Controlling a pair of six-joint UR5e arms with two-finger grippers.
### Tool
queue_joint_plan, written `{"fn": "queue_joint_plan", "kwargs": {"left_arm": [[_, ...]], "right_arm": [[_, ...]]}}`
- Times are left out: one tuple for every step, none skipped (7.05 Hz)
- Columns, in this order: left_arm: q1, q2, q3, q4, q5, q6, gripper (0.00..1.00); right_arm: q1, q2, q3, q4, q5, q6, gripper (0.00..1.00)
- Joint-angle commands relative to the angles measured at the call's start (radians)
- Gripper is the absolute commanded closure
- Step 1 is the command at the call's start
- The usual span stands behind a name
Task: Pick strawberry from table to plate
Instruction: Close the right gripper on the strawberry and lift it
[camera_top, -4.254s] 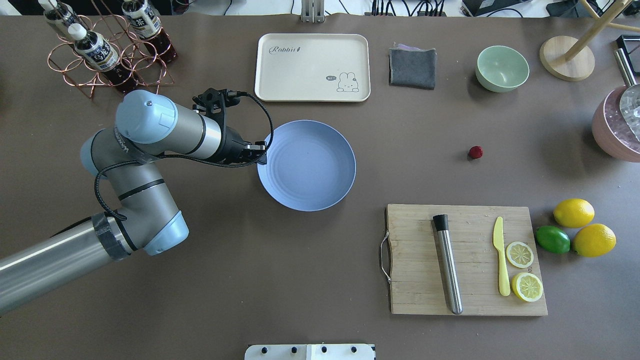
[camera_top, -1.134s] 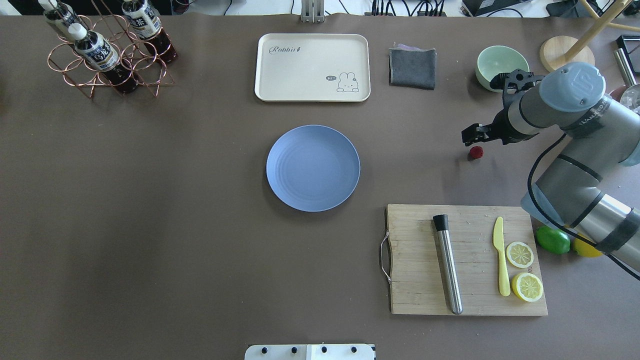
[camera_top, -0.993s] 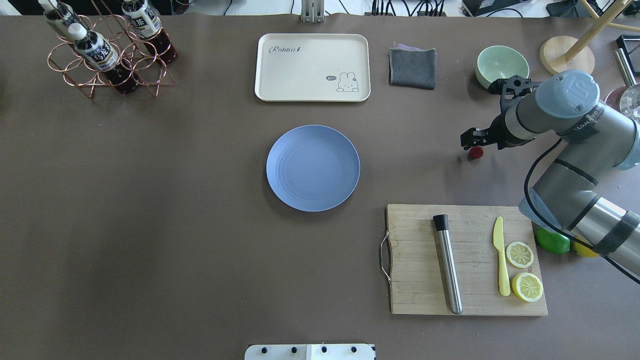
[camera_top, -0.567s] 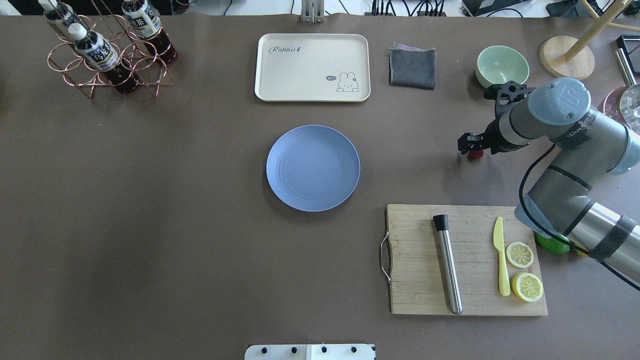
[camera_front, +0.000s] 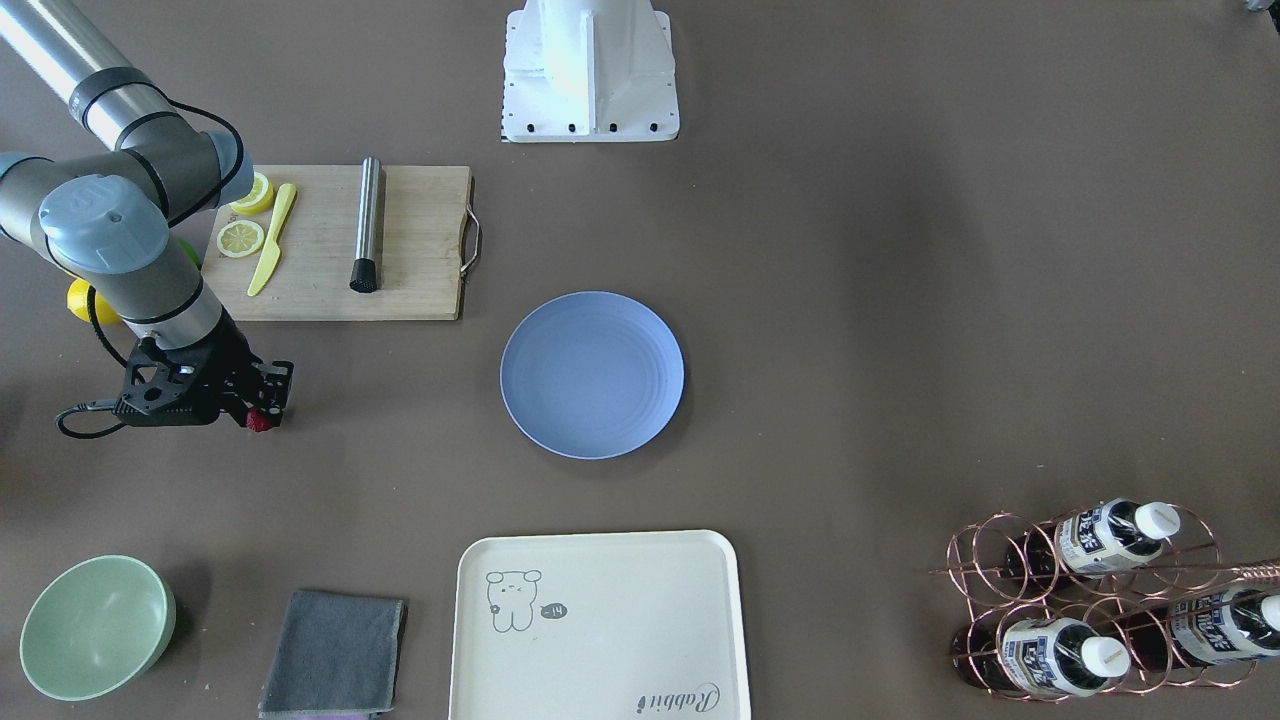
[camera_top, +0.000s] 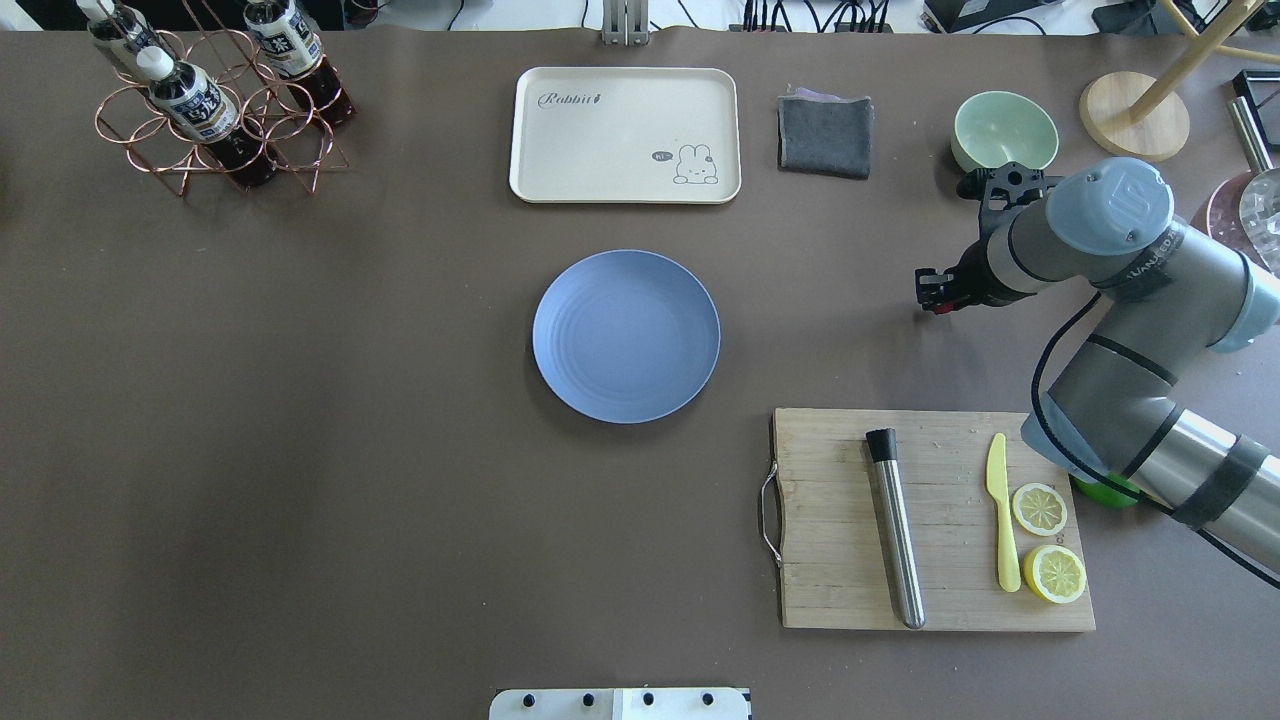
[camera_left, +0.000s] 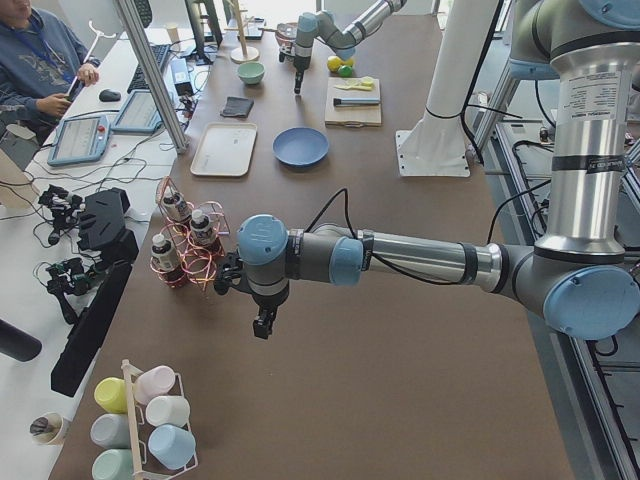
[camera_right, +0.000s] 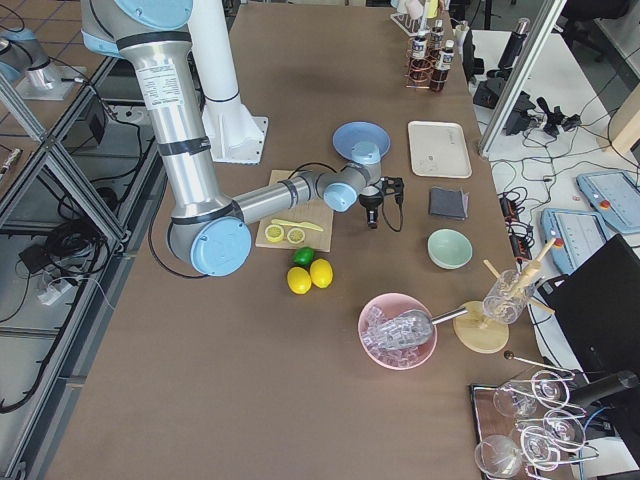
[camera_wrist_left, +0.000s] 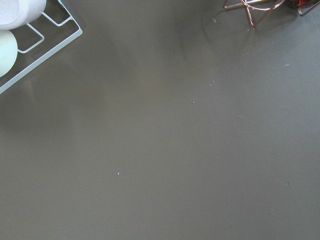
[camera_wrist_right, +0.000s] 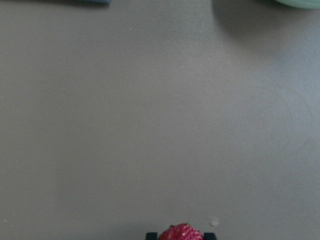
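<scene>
1. Front-facing view: the right gripper (camera_front: 262, 397) points straight down at the table (camera_front: 900, 250), well off to the robot's right of the plate (camera_front: 592, 375). The strawberry (camera_front: 260, 421) shows red under its tips, far from the plate. The cutting board (camera_front: 400, 240) lies on the robot's side of the plate.
2. Overhead view: the right arm comes in bent at the elbow, with its wrist turned toward the plate. Only a sliver of red shows beneath the gripper here.
3. Left side view: this is the only view of the left arm, stretched well above the table. The left gripper (camera_left: 264, 325) hangs pointing down beside the bottle rack (camera_left: 185, 250), well away from the plate. I cannot tell how its fingers stand.
4. Right side view: the right arm's forearm crosses above the cutting board and its gripper stands upright.
5. Left wrist view: bare table and a corner of the rack.
6. Right wrist view: the closest look. Dark fingertips (camera_wrist_right: 150, 235) sit against either side of the strawberry, pinching it.
</scene>
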Motion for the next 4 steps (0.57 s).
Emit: {"fn": "queue_joint_plan", "kwargs": {"left_arm": [[0.001,0.009,-0.005,0.000,0.000,0.000,0.00],[-0.001,0.009,-0.006,0.001,0.000,0.000,0.00],[-0.001,0.009,-0.005,0.001,-0.002,0.000,0.00],[-0.001,0.008,-0.006,0.001,-0.002,-0.002,0.00]], "right_arm": [[-0.009,0.099,0.024,-0.072,0.002,0.165,1.00],[-0.046,0.205,0.018,-0.173,-0.007,0.292,1.00],[-0.089,0.275,0.015,-0.236,-0.038,0.402,1.00],[-0.153,0.334,0.001,-0.248,-0.108,0.514,1.00]]}}
